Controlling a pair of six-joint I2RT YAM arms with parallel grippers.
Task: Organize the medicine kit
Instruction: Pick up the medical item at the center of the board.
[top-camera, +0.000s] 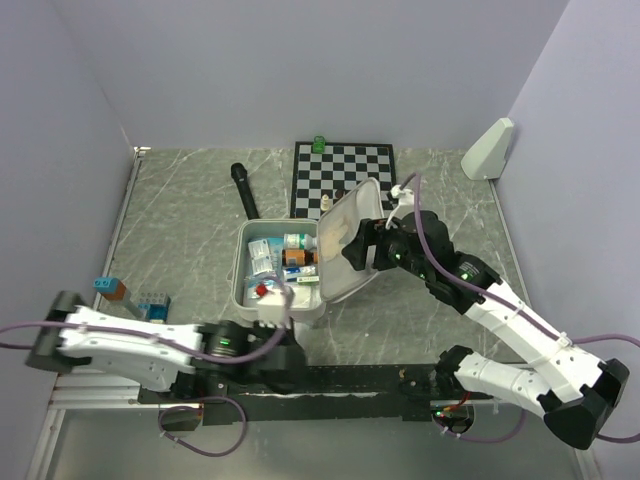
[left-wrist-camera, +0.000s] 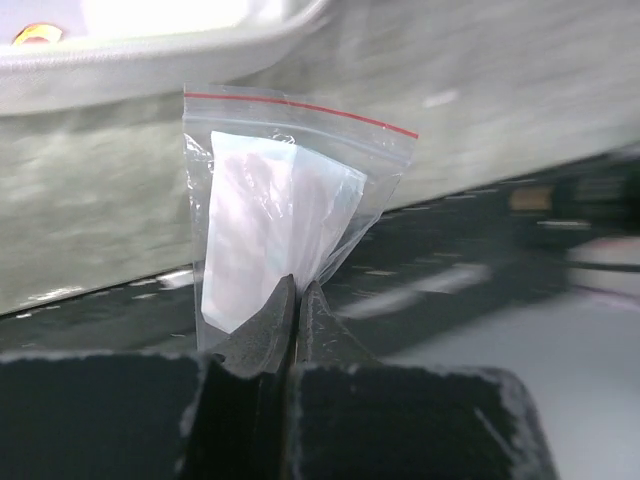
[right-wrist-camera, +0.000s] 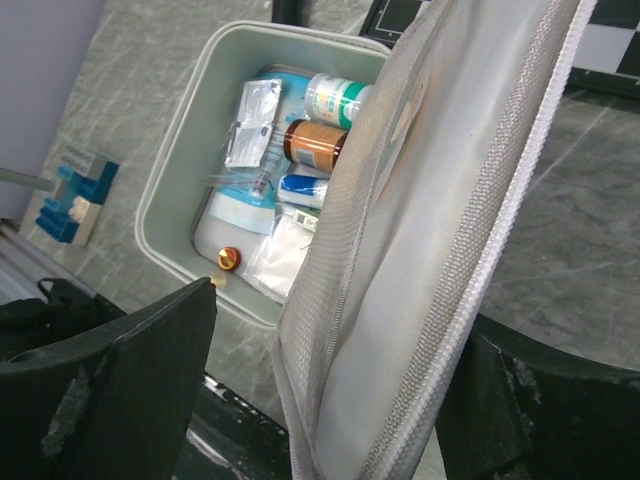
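Observation:
The medicine kit lies open mid-table, with its grey tray (top-camera: 240, 272) facing up and its lid (top-camera: 345, 245) raised at the right side. The tray holds a green-labelled bottle (right-wrist-camera: 335, 97), a brown bottle (right-wrist-camera: 312, 145), a foil sachet (right-wrist-camera: 250, 125), a blue pack and a clear bag. My right gripper (top-camera: 362, 245) is open, and the raised lid (right-wrist-camera: 420, 230) stands between its wide-spread fingers (right-wrist-camera: 340, 330), leaning on the right one. My left gripper (left-wrist-camera: 298, 285) is shut on the lower corner of a clear zip bag (left-wrist-camera: 270, 210) with a white pad inside. It holds the bag just in front of the tray's near rim (left-wrist-camera: 150, 70).
A chessboard (top-camera: 343, 175) with a green piece (top-camera: 319, 144) lies behind the kit. A black cylinder (top-camera: 244, 190) lies at its left. A white wedge (top-camera: 488, 150) stands at the back right. Small blue items (top-camera: 108, 287) (top-camera: 153, 300) sit near the left wall.

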